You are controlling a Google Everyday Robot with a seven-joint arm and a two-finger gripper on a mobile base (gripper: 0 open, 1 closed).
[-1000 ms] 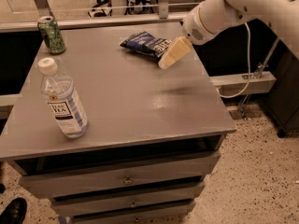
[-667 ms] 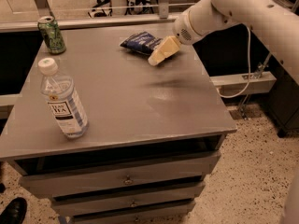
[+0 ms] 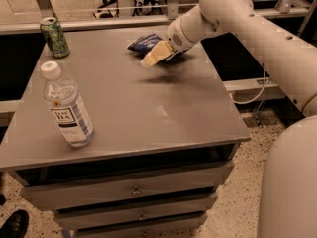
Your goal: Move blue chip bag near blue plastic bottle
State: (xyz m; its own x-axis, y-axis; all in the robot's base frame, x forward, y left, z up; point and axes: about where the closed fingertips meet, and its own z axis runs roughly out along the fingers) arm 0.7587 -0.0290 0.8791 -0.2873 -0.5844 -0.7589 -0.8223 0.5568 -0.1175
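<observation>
Gripper [image 3: 154, 56] sits at the near edge of the blue chip bag [image 3: 143, 42]; how wide it stands cannot be told. Well apart, front left, stands the blue plastic bottle [image 3: 67, 108].

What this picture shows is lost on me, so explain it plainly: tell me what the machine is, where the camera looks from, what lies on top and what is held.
This is a mobile robot with one white arm. At the arm's end is a tool for grasping. There is only one view. It looks down at a grey drawer cabinet from its front, and where the camera is fixed is not known. On top stand a clear bottle with a white cap, front left, and a green can, back left. A blue chip bag lies at the back, right of the middle. The tool is right at that bag; it does not grip the bag.
</observation>
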